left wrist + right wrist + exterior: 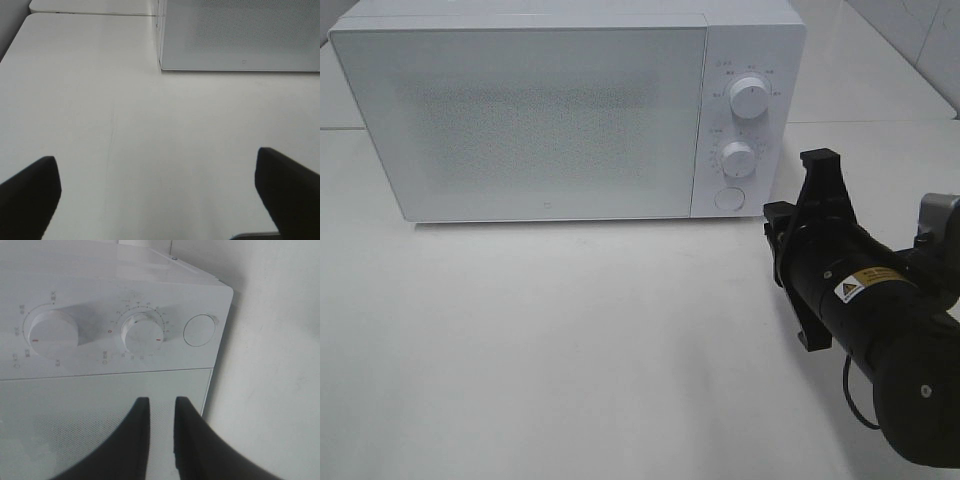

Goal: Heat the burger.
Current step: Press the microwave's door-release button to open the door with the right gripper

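Nearest me, the left gripper (156,162) hangs over the smooth white table (570,350), black fingers (30,195) spread wide, empty. At four o'clock my right arm (865,300), a matte black cylinder, aims toward eleven; the right gripper (160,405) has its fingers pinched almost together on nothing. Beyond, at twelve, the boxy white microwave (760,40) stands shut, door (520,110) speckled, two round knobs (750,97). Where the burger is, I cannot tell.
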